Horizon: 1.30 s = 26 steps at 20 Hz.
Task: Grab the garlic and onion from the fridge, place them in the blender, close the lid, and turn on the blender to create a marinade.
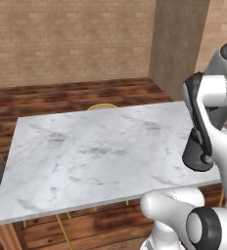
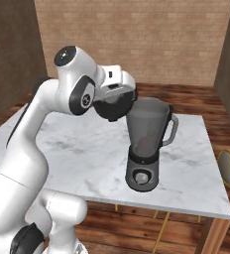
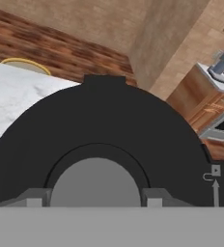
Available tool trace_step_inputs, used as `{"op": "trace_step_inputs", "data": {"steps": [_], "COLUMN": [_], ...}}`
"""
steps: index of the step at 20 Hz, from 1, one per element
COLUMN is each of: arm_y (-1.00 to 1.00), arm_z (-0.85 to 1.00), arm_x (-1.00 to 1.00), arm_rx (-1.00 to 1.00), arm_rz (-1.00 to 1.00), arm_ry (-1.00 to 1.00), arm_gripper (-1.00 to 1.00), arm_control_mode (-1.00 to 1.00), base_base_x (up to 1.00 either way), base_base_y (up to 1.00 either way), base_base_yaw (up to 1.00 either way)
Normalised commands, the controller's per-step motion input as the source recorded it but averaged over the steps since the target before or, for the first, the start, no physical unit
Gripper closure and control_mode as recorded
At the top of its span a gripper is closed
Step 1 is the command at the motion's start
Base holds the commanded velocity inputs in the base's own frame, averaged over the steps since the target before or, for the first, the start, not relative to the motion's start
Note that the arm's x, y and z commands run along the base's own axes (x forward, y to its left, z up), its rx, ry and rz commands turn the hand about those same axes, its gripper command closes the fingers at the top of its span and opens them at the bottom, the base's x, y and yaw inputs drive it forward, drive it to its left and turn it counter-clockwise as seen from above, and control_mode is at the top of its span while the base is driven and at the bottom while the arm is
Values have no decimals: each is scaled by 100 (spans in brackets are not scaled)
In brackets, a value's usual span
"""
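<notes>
The blender (image 2: 144, 149) stands on the marble worktop (image 2: 87, 154), toward its right half as the right base camera looks at it. Through the smoky jar a reddish round shape sits low down, just above the base; I judge that to be the onion (image 2: 144, 144), already inside. Whether the garlic is in there too cannot be made out, as nothing else shows through the tinted wall.

The jar's mouth is uncovered. The lid (image 2: 115, 105) is up at the end of the arm, a black disc tilted on edge, just beside the blender's upper rim on its left side and slightly above it. The hand camera looks straight onto the lid's flat face (image 3: 109, 130), with its small tab at the top edge. The pincer (image 2: 118, 99) sits against the lid and appears to have it clamped at a middling spread, with the fingertips themselves visible at the bottom of the hand camera's view, against the disc on either side.

So, by my reading, the fetching from the fridge looks finished at least for the onion. Still left: swinging the lid level over the blender's mouth, setting it down to close the jar, letting go, and then turning the silver knob (image 2: 142, 177) on the blender's base.
</notes>
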Motion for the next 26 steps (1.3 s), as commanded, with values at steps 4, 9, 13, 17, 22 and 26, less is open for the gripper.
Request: {"op": "trace_step_inputs", "data": {"steps": [4,9,13,17,22,26], "arm_y": [-63,-75,-54,-38,-26,-1], "arm_z": [20,25,31,17,-3,-12], "arm_x": [1,11,26,36,33,36], "arm_rx": [0,0,0,0,1,0], "arm_rz": [0,0,0,0,8,11], "arm_ry": [-3,0,2,11,4,13], "arm_gripper": [100,100,100,100,100,100], "arm_control_mode": [-100,-100,-100,-100,-100,-100], "base_base_x": [0,0,0,0,0,0], "base_base_y": [0,0,0,0,0,0], "base_base_yaw": [0,0,0,0,0,0]}}
